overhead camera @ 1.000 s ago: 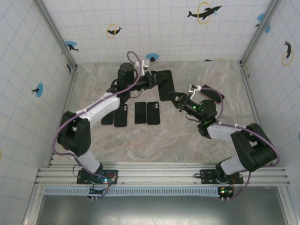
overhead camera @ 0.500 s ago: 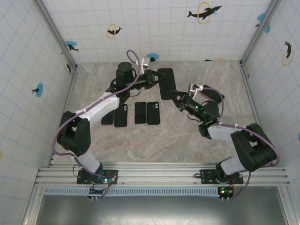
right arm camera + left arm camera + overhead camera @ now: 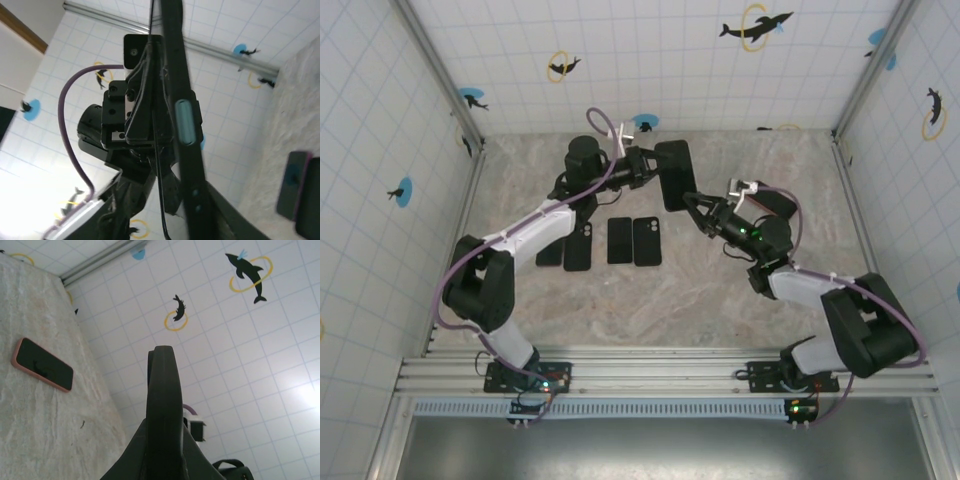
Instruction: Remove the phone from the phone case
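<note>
The phone (image 3: pixel 675 175), dark in its dark case, is held up off the bench (image 3: pixel 720 290) at about 12 o'clock from the bench's middle. Its long side runs roughly from 12 to 6. The left claw (image 3: pixel 648 170) comes in from 9 o'clock and is clamped tight on the phone's left long edge; its wrist view looks straight along the thin edge of the phone. The right claw (image 3: pixel 692 205) reaches in from 4 o'clock to the phone's near right corner. The phone stands edge-on between its fingers, but I cannot tell whether they press it or stand off it. A teal side button (image 3: pixel 184 122) shows on that edge.

Any maker's mark on the phone is too small to read. The white tiled walls (image 3: pixel 650 70) carry dark dolphin shapes in yellow rings and small blue dots.

Four dark slabs (image 3: pixel 619 240), phones or cases, lie flat in a row at 9 o'clock, just below the raised phone. The leftmost one is partly under the left arm, and the two on the right lie side by side. One pink phone (image 3: pixel 42 371) lies face up at 2 o'clock, behind the right arm and well apart from the row.

Walls close the bench at 9, 12 and 3 o'clock. The widest bare marble lies toward 6 o'clock, between the row and the arm bases, and a narrower strip runs along the 12 o'clock wall.
</note>
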`<state>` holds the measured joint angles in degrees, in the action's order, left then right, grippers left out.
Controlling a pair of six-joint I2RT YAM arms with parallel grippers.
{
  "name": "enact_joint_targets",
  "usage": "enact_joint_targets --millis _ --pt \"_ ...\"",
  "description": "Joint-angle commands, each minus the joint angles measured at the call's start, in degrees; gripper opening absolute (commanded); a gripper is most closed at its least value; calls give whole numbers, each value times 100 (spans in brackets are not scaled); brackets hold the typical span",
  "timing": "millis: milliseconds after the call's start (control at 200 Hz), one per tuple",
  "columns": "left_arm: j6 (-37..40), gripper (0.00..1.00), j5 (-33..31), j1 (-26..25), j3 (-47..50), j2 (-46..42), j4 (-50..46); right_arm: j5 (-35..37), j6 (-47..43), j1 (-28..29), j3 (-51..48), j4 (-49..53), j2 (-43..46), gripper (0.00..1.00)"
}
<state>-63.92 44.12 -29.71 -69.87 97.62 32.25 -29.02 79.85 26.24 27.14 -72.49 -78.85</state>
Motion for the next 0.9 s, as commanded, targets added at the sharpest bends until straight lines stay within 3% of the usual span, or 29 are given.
enact_joint_targets --millis 0,120,240,315,696,896 --pt "-418 0 -339 -29 -1 65 901 422 -1240 25 -109 843 357 43" --pt "-693 0 -708 -104 32 77 1222 651 -1840 169 -230 828 478 44" --pt "-907 0 -1255 -196 202 21 1585 1617 -2786 546 -507 886 770 44" --pt "-971 0 -1444 -295 234 4 1606 1807 -3046 674 -612 747 868 44" --pt "-1518 0 -1678 -594 291 219 2208 1841 -2632 644 -883 -840 815 43" --pt "-1492 0 -1705 -674 234 196 2095 1689 -2520 641 -693 -866 697 41"
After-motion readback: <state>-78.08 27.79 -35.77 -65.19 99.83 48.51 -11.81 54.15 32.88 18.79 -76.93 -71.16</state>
